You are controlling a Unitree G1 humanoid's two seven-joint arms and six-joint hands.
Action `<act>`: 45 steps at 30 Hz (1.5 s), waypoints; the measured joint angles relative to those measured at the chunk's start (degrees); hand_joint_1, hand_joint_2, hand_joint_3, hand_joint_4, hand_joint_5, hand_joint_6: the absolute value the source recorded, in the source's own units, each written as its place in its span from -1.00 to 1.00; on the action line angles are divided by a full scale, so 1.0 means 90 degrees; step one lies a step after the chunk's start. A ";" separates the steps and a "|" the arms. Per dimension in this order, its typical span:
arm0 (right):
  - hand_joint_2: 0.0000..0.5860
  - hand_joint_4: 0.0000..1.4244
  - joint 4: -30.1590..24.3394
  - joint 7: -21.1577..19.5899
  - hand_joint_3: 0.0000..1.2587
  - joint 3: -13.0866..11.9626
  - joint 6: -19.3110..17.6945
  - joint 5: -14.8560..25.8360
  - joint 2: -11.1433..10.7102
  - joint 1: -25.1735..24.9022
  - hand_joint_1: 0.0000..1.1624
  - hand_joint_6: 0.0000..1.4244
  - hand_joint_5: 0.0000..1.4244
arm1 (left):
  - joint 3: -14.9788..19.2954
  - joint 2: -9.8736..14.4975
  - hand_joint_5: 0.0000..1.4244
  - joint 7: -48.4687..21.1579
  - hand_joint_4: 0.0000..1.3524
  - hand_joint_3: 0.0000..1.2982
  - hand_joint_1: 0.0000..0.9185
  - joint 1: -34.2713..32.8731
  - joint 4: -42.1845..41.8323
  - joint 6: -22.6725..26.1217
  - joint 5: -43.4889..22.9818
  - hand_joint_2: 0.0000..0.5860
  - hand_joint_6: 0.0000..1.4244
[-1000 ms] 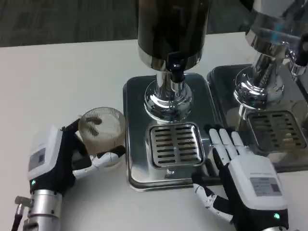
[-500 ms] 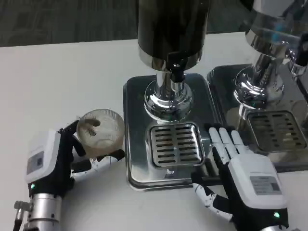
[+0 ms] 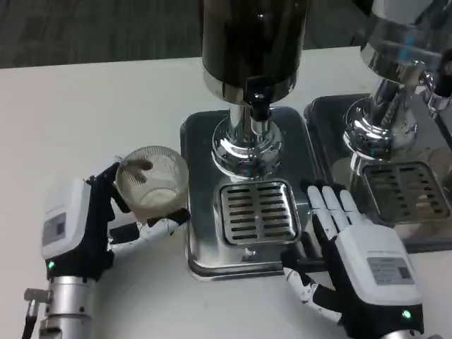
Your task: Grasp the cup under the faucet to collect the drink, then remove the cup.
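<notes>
At the lower left a ribbed silver forearm ends in the left hand (image 3: 85, 229), its boxy white back turned outward and its black-and-white fingers (image 3: 157, 228) wrapped around the cup (image 3: 152, 179), grasping it from the side. The cup is a clear, round tumbler with a faintly textured wall, held just left of the dispenser's base and tilted so that its open mouth faces the camera; it sits beside the drip tray, not over the grate and not under the faucet. The matte white counter (image 3: 85, 113) spreads out behind it. In the middle stands the drink dispenser (image 3: 253, 42), a dark glossy cylinder on a polished chrome pedestal, with a small black faucet (image 3: 258, 106) jutting from its lower front. Beneath it lies a rounded rectangular drip tray (image 3: 200, 247) of mirror-bright steel, holding a square slotted grate (image 3: 258, 212). Right of the grate, the right hand (image 3: 357, 265) rests flat on the tray's edge, its white fingers (image 3: 332, 208) released, straight and side by side, holding nothing. At the far right stands a second chrome dispenser (image 3: 395, 78) with its own shiny tray (image 3: 332, 116) and slotted grate (image 3: 409, 191).
</notes>
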 measured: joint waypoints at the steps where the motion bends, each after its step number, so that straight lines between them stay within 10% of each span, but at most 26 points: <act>1: 0.50 -1.00 0.0000 0.0000 -0.99 0.0000 0.0000 0.0001 0.0000 0.0000 -0.31 -0.70 -1.00 | 0.0000 0.0000 0.25 0.0003 0.01 -0.18 0.22 0.0026 -0.0036 0.0000 0.0013 -0.94 0.54; 45: 0.52 -1.00 -0.0254 -0.0089 -0.99 -0.0041 0.0204 -0.0011 0.0211 0.0355 -0.34 -0.70 -1.00 | -0.1068 -0.1058 0.27 -0.0223 0.02 -0.15 0.16 -0.1497 0.0874 0.0484 0.0900 -0.92 0.59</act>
